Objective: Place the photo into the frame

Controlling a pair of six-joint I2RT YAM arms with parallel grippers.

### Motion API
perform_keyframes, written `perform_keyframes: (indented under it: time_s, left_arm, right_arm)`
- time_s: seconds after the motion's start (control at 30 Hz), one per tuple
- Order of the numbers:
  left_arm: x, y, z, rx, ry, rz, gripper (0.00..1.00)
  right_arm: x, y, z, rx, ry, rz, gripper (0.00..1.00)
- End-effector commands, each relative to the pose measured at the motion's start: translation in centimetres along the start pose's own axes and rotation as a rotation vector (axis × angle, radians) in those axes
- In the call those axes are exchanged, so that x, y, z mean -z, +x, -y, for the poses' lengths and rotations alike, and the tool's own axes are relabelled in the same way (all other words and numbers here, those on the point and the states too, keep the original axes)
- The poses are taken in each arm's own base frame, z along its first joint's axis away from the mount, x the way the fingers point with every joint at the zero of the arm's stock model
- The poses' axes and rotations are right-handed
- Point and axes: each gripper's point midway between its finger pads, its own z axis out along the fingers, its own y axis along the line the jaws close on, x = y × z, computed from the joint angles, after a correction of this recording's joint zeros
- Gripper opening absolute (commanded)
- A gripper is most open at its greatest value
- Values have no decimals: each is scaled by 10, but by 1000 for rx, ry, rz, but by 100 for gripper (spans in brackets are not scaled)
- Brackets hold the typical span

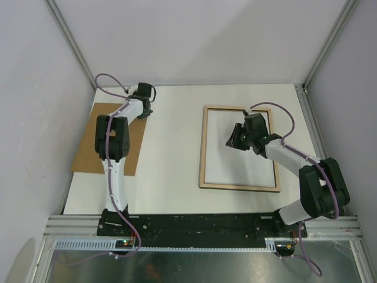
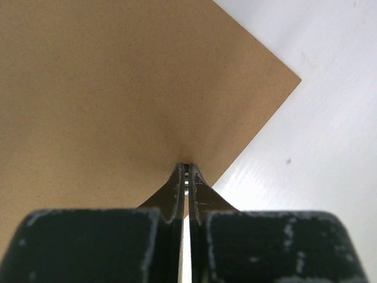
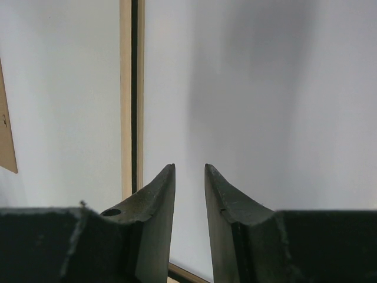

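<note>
The frame point(image 1: 203, 147) lies flat right of centre, pale wood reverse up; its rail also shows in the right wrist view point(image 3: 125, 88). Its inside is plain grey-white, slightly greyer than the table. I cannot tell whether that is the photo's white back or the pane; no landscape print shows. My right gripper point(image 1: 233, 141) point(image 3: 189, 168) is open and empty, over the frame's upper middle. My left gripper point(image 1: 144, 112) point(image 2: 187, 167) is shut, its tips at the far right edge of the brown backing board point(image 1: 88, 147) point(image 2: 106, 88).
The backing board lies flat at the table's left side, under the left arm. A sliver of it shows at the left edge of the right wrist view point(image 3: 6, 135). Grey walls close in the white table point(image 1: 171, 153) on three sides.
</note>
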Motion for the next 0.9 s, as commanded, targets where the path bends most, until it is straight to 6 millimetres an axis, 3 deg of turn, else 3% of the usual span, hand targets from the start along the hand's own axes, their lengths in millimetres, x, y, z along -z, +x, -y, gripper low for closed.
perform_keyframes:
  time_s: [0.0,0.4,0.87]
  left_arm:
    - [24,46,6,-58,64,-146,0]
    - [79,66,34,-46,245,-212,0]
    - [121,97,61,-113,359,-246,0]
  right_arm:
    - [-2,-16,-26,13,-65,49,32]
    - [-17,-7,-48,7,-123,39,32]
    - [-47,-8,-99,-29,-291,70,33]
